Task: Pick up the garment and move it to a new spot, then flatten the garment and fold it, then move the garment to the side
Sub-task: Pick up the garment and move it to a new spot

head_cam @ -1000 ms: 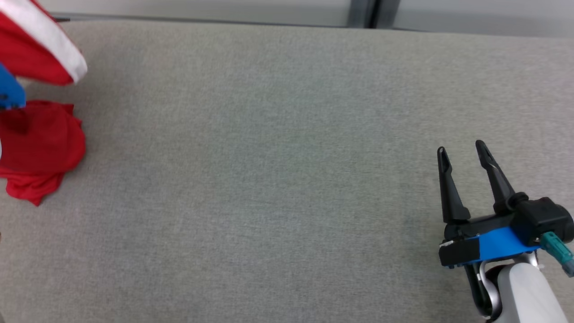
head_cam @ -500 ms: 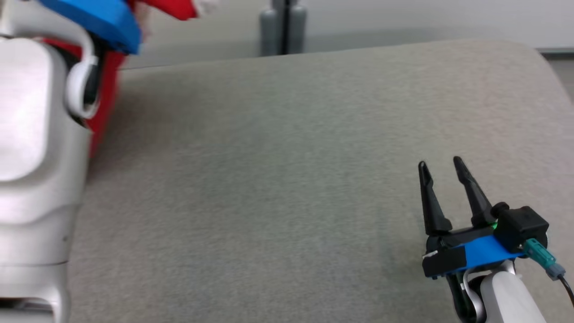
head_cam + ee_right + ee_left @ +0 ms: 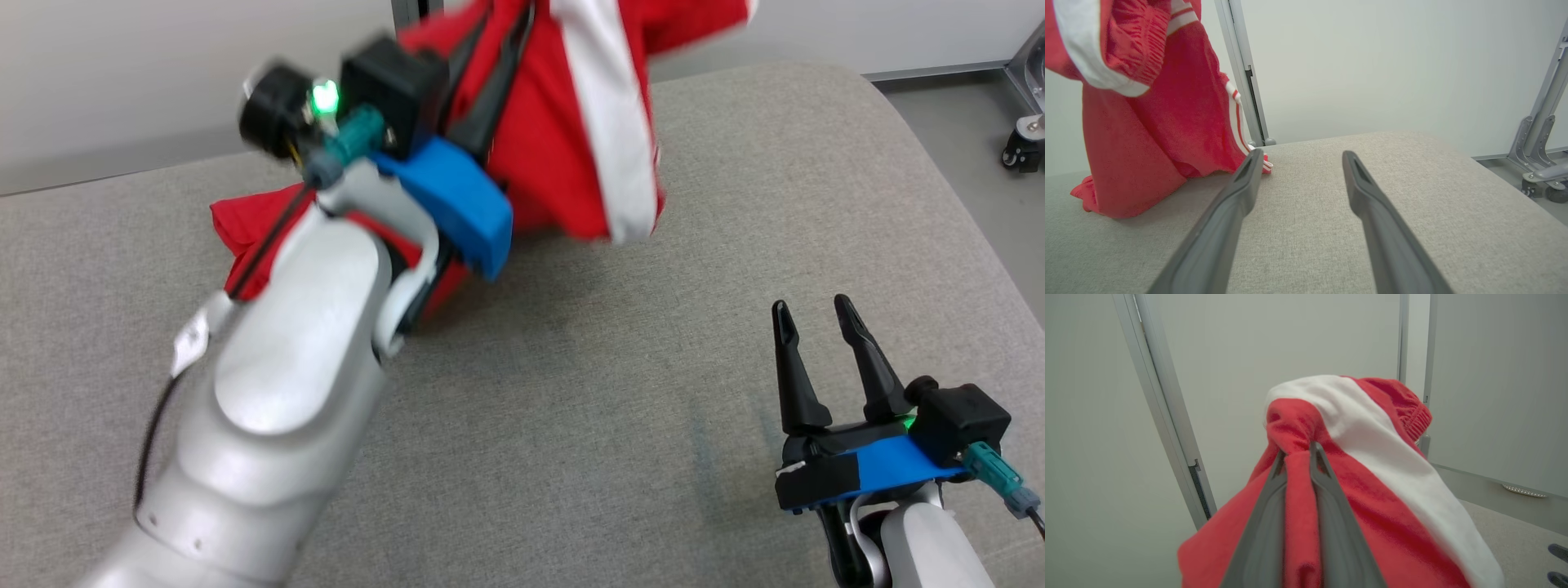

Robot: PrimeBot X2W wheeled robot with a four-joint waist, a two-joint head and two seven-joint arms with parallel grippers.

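The garment is red with white stripes. It hangs lifted over the grey cushioned surface, its lower end still trailing on the fabric. My left gripper is shut on a fold of the garment; in the left wrist view red cloth is pinched between the two fingers. My right gripper stands open near the front right, well above the bare surface, apart from the garment. In the right wrist view the gripper has nothing between its fingers.
The surface's right edge curves down to a grey floor, where a caster wheel stands. A pale wall and a metal post rise behind. A metal stand base sits on the floor at right.
The head camera has swung, shifting the whole picture. My left arm has come toward the middle with the garment lifted. The right gripper stays open.
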